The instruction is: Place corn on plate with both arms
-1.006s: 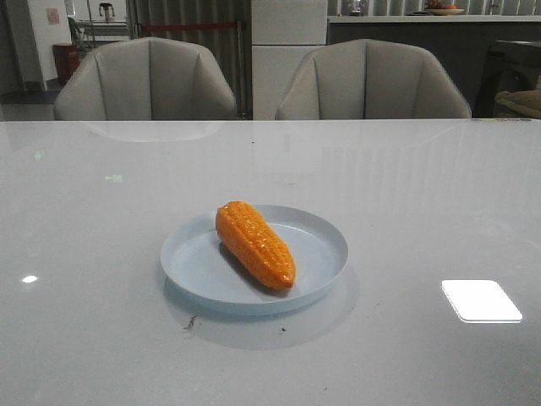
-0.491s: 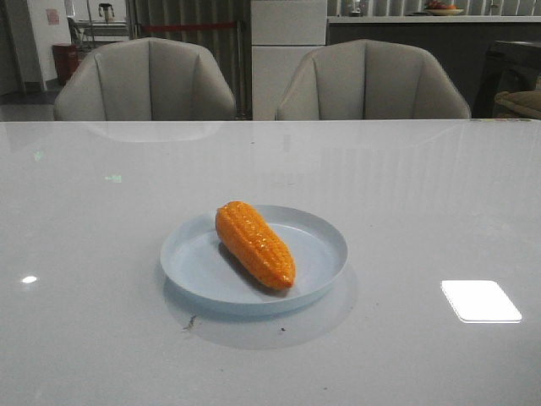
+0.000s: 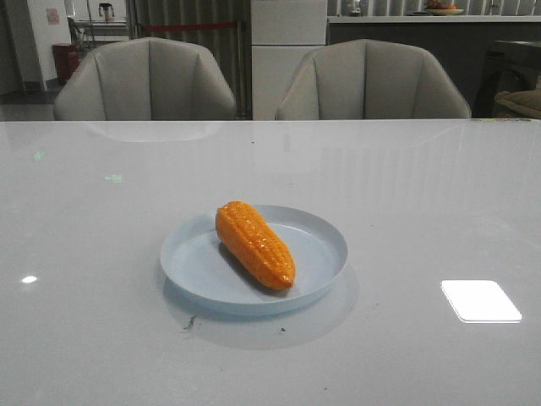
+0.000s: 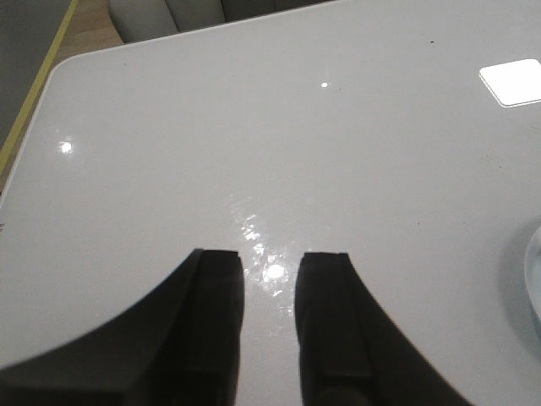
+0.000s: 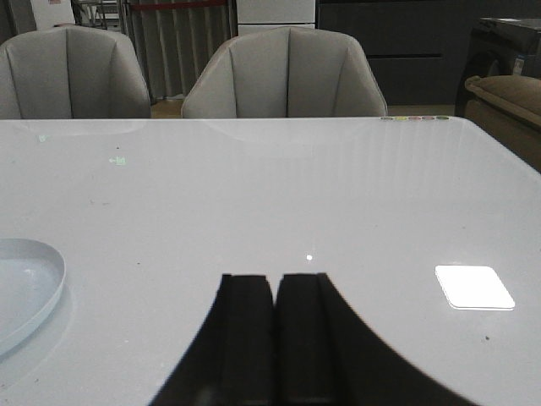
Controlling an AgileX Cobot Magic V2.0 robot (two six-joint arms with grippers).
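Observation:
The orange corn (image 3: 254, 244) lies on the pale blue plate (image 3: 317, 245) in the middle of the table, tapered end toward the front right. Neither arm shows in the front view. In the left wrist view my left gripper (image 4: 270, 258) is open and empty over bare table, with the plate's rim (image 4: 534, 288) at the frame's edge. In the right wrist view my right gripper (image 5: 275, 279) is shut and empty above the table, the plate's rim (image 5: 51, 292) off to one side. The corn is out of both wrist views.
Two grey chairs (image 3: 148, 80) (image 3: 372, 80) stand behind the table's far edge. A bright light reflection (image 3: 480, 300) lies on the glossy white tabletop (image 3: 423, 194) at the front right. The table's corner and a yellow floor line (image 4: 34, 93) show in the left wrist view.

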